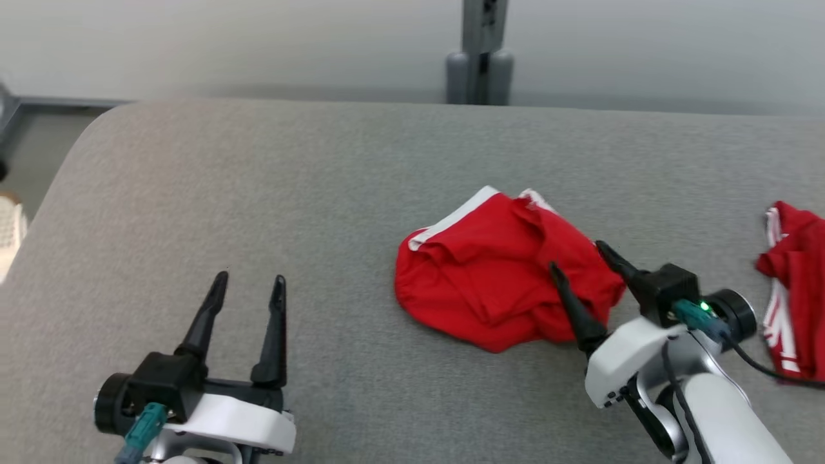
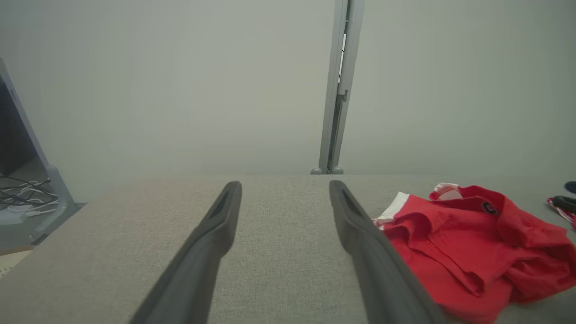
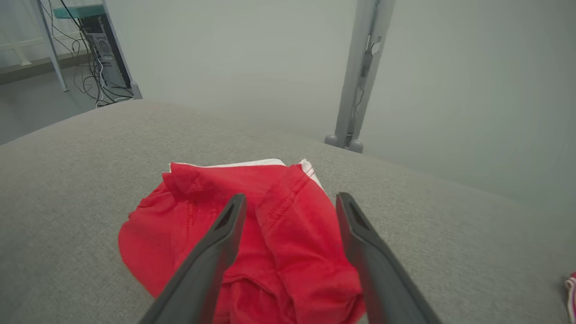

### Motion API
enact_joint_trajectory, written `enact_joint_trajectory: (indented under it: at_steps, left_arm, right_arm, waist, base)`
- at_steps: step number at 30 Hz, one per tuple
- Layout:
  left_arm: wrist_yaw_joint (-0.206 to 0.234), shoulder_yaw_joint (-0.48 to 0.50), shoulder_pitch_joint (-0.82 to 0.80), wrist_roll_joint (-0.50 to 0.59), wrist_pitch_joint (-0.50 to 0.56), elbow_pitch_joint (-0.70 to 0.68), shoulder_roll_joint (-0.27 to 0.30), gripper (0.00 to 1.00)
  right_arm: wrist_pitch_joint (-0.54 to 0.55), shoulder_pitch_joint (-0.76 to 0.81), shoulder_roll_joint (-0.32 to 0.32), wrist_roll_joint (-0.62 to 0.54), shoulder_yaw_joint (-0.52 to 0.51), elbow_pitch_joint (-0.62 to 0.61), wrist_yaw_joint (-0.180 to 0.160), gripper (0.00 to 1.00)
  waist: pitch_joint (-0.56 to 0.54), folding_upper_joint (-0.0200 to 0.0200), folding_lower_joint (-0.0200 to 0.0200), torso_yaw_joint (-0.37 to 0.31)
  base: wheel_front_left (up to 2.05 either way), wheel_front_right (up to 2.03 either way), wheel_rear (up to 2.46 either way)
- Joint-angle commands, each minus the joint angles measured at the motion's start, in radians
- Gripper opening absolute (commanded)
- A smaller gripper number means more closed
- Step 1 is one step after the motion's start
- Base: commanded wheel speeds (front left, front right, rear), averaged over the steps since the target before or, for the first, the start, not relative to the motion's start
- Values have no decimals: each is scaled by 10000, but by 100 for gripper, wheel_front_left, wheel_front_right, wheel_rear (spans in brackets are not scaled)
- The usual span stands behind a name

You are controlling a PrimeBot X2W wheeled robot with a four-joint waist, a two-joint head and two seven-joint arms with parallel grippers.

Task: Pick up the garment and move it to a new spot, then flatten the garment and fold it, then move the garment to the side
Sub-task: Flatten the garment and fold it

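Two dark fingers of the right gripper (image 1: 576, 254) stand wide apart with nothing between them pinched. They are poised over the near right edge of the red garment (image 1: 490, 270); I cannot tell whether the tips touch the cloth. The left gripper (image 1: 251, 277) is spread too and empty, resting well to the left over bare grey padded surface (image 1: 258, 180).

The garment lies crumpled in a heap right of the middle of that surface, its white-trimmed edge turned to the far side.

By my reading, the first step is in hand: picking up, with the grasp not yet made. The next move seems to call for lowering the right fingers around a raised fold and closing on enough cloth to lift the whole heap, not a single loose layer.

Looking along the right fingers, the right wrist view brings out a stitched ridge of cloth running up between them, which is a likely place to pinch. The head view gives the wider layout, with a second red piece (image 1: 796, 277) at the far right edge, well apart. From the left wrist view, a small dark badge (image 2: 489, 208) shows on the garment.
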Motion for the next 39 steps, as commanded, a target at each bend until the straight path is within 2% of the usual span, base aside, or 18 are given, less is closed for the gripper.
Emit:
enact_joint_trajectory:
  at_steps: [1, 5, 8, 9, 10, 11, 12, 19, 21, 22, 27, 33, 37, 38, 39]
  left_arm:
    - [-101, -84, -232, -26, -99, 114, -45, 100]
    - [-313, -291, -532, -95, -286, 441, -286, 100]
    - [-459, -352, -730, -101, -404, 672, -367, 100]
    - [-509, -361, -754, -112, -432, 729, -388, 100]
    - [-527, -359, -784, -116, -467, 778, -399, 100]
    - [-537, -345, -840, -112, -500, 830, -408, 100]
    - [-561, -339, -903, -111, -528, 872, -414, 100]
    - [-660, -229, -1025, -119, -661, 1118, -351, 100]
    - [-681, -184, -1101, -80, -703, 1155, -273, 100]
    - [-681, -184, -1101, -80, -703, 1155, -273, 100]
    - [-646, -136, -1100, -84, -653, 1095, -144, 100]
    - [-653, -152, -1106, -76, -528, 992, 0, 100]
    - [-628, -136, -1115, -77, -441, 913, 124, 100]
    - [-618, -124, -1106, -86, -429, 890, 146, 100]
    - [-604, -107, -1097, -92, -428, 866, 173, 100]
  right_arm:
    - [91, -326, -207, -2, 160, 371, 1, 100]
    - [243, -1046, -503, -145, 315, 1363, -1, 100]
    - [137, -1396, -484, -202, 271, 1748, -1, 100]
    - [31, -1434, -462, -167, 217, 1801, -1, 92]
    - [-14, -1460, -452, -137, 152, 1822, -2, 31]
    - [-99, -1489, -429, -109, 92, 1779, -1, 4]
    - [-195, -1499, -399, -95, -3, 1693, -1, 0]
    - [-622, -982, -62, 159, -902, 1076, -1, 0]
    - [-847, -524, 214, 434, -1837, 628, -1, 0]
    - [-847, -524, 214, 434, -1837, 628, -1, 0]
    - [-1156, 402, 536, 1459, -3113, 315, 1, 0]
    - [-1771, 1108, 566, 2805, -3936, 1295, 1, 0]
    - [-2046, 1255, 567, 3072, -3839, 2427, 1, 0]
    - [-2133, 1194, 552, 3185, -3764, 2677, 1, 60]
    - [-2216, 1138, 543, 3222, -3645, 2919, 1, 100]
  waist:
    - [509, 0, 0, 612]
    - [790, 0, 0, 948]
    - [949, 0, 0, 1026]
    - [974, 0, 0, 1014]
    - [1019, 0, 0, 974]
    - [1059, 0, 0, 917]
    - [1089, 0, 0, 857]
    - [1017, 0, 0, 365]
    - [911, 0, 0, 128]
    - [911, 0, 0, 128]
    - [841, 0, 0, -277]
    - [863, 0, 0, -530]
    - [913, 0, 0, -638]
    - [917, 0, 0, -671]
    - [926, 0, 0, -708]
  base:
    - [0, 0, 0]
    - [0, 0, 0]
    - [0, 0, 0]
    - [0, 0, 0]
    - [0, 0, 0]
    - [0, 0, 0]
    - [0, 0, 0]
    - [0, 0, 0]
    - [0, 0, 0]
    - [0, 0, 0]
    - [0, 0, 0]
    - [0, 0, 0]
    - [0, 0, 0]
    - [0, 0, 0]
    - [0, 0, 0]
